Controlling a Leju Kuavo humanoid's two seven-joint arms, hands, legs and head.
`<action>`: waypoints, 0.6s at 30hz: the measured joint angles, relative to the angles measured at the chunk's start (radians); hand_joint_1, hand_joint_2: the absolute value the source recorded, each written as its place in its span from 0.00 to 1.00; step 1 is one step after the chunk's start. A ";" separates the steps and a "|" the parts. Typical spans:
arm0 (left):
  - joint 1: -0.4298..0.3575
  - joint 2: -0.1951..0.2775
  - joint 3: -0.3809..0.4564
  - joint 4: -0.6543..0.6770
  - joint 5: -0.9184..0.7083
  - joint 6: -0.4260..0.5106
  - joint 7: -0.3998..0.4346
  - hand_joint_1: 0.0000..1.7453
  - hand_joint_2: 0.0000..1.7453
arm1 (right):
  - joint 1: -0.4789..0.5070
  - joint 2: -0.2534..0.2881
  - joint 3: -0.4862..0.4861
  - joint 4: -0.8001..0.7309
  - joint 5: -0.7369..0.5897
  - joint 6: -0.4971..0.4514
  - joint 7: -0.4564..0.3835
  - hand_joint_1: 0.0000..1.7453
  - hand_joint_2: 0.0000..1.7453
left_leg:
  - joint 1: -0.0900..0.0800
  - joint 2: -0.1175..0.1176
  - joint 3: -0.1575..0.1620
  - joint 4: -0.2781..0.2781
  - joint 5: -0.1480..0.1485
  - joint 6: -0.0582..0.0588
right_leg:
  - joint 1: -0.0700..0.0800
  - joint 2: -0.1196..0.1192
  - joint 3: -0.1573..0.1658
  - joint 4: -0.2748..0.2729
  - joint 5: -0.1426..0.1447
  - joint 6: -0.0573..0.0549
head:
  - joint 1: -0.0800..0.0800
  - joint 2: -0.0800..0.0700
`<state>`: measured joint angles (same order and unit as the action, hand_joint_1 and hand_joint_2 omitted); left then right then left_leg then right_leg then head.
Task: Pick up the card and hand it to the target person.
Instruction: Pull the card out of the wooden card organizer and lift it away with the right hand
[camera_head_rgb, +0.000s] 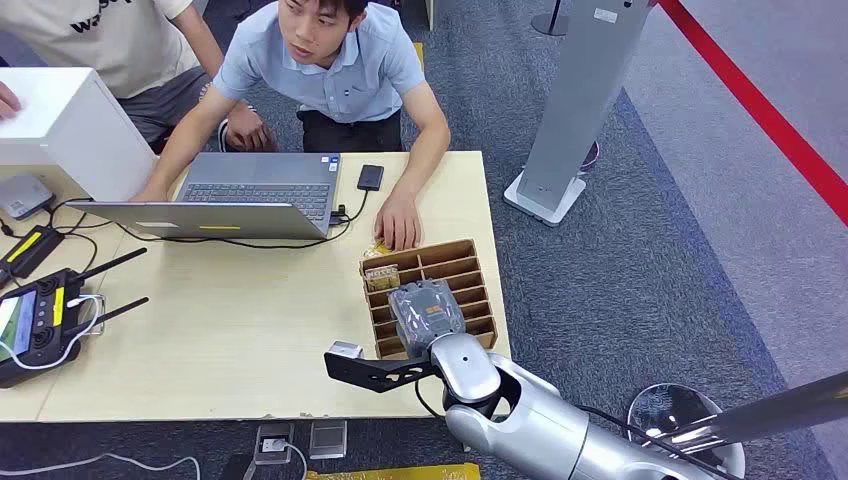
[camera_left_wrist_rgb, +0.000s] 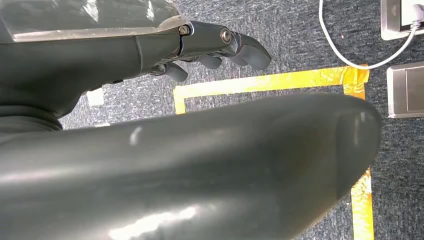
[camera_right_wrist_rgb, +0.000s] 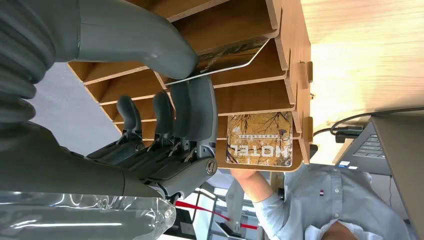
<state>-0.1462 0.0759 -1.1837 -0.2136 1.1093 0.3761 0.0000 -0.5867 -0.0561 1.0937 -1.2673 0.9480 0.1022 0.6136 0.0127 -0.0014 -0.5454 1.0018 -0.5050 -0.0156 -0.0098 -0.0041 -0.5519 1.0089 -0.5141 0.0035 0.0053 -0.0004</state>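
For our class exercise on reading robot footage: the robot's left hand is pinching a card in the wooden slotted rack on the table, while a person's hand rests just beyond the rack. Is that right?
One detail is wrong: it is the right hand, not the left. The right wrist view shows its thumb and fingers pinching a card in the wooden rack. The left hand hangs over the carpet, holding nothing. The person's hand does rest just beyond the rack.

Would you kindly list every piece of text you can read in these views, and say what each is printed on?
"HOTEL": on the card standing in the wooden slotted rack.
Smaller line above it on that card: too small to read.
Dark lettering on the white shirt: cut off, unreadable.
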 joint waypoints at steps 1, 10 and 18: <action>0.000 0.000 0.000 0.000 0.000 0.000 0.000 0.00 0.00 | 0.000 0.000 0.000 0.000 0.000 0.000 0.000 0.74 1.00 | 0.000 0.000 0.000 0.000 0.000 0.000 | 0.000 0.000 0.000 0.000 0.000 0.000 | 0.000 0.000; 0.000 0.000 0.000 0.000 0.000 0.000 0.000 0.00 0.25 | -0.001 0.000 0.000 0.000 0.000 0.000 0.000 0.87 1.00 | 0.000 0.000 0.000 0.000 0.000 0.000 | 0.000 0.000 0.000 0.000 0.000 0.000 | 0.000 0.000; 0.000 0.000 -0.010 0.000 -0.023 0.010 0.016 0.00 1.00 | -0.005 0.000 0.000 0.000 -0.007 0.000 0.002 0.92 1.00 | 0.000 0.000 0.000 0.000 0.000 0.000 | 0.000 0.000 0.000 0.000 0.000 0.000 | 0.000 0.000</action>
<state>-0.1459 0.0755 -1.1939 -0.2136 1.0863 0.3862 0.0157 -0.5917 -0.0561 1.0937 -1.2674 0.9409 0.1022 0.6159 0.0126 -0.0013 -0.5454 1.0018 -0.5050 -0.0156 -0.0098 -0.0041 -0.5519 1.0089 -0.5141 0.0035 0.0055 -0.0004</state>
